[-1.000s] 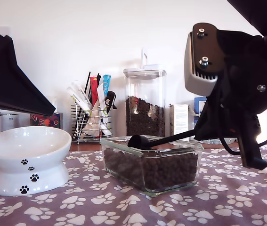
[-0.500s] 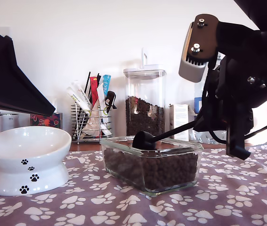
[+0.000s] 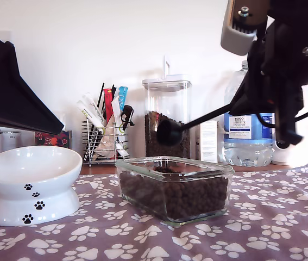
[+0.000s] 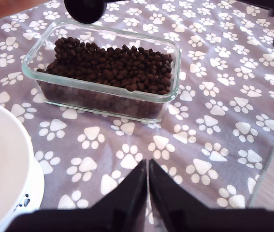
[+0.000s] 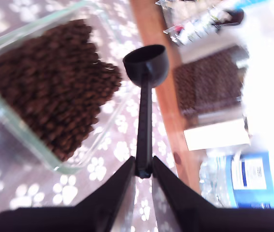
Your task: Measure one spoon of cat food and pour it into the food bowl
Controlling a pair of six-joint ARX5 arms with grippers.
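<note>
Clamped tight on the tip of the spoon's handle, my second gripper [image 5: 143, 172] holds the spoon [image 3: 171, 131] up in the air at the exterior view's right, its round black bowl raised clear above the glass dish [image 3: 174, 187] and hanging in front of the tall canister [image 3: 167, 117]. From the second wrist view the spoon's bowl [image 5: 146, 62] shows only its dark outside, so whether it carries any kibble I cannot tell.

Down below, the clear rectangular dish sits mid-cloth, packed with cat food [image 4: 112, 65], dark pellets heaped nearly to the rim. Behind it the lidded canister stands upright, roughly half full of the same dark kibble. Over at the exterior view's left, the food bowl [image 3: 31, 184] rests on its flared pedestal, white and glossy, black paw prints down the front; what shows of its inside in the first wrist view [image 4: 1, 164] looks bare.

And my first gripper [image 4: 148, 193] hovers above the paw-print cloth [image 4: 214, 121] between bowl and dish, jaws pressed together with just a sliver between them, holding nothing. At the back, a wire rack [image 3: 106, 138] of packets and a water bottle [image 3: 246, 136].
</note>
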